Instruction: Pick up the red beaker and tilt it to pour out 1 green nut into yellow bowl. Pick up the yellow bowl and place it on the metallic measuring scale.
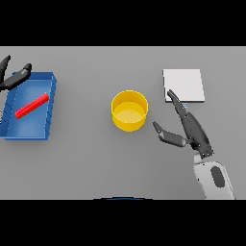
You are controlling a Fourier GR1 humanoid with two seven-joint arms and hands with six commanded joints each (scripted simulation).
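Head view: right hand [192,129] open, thumb spread apart

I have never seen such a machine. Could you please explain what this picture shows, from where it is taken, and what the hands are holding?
The picture is taken from the robot's head, looking down at a grey table. The robot has two arms ending in dark hands. Its right hand rests open between a yellow bowl and a pale square plate, the metallic scale; it holds nothing. Its left hand shows at the far left edge, above a blue tray in which a red stick-like object lies. It holds nothing either. The bowl looks empty.
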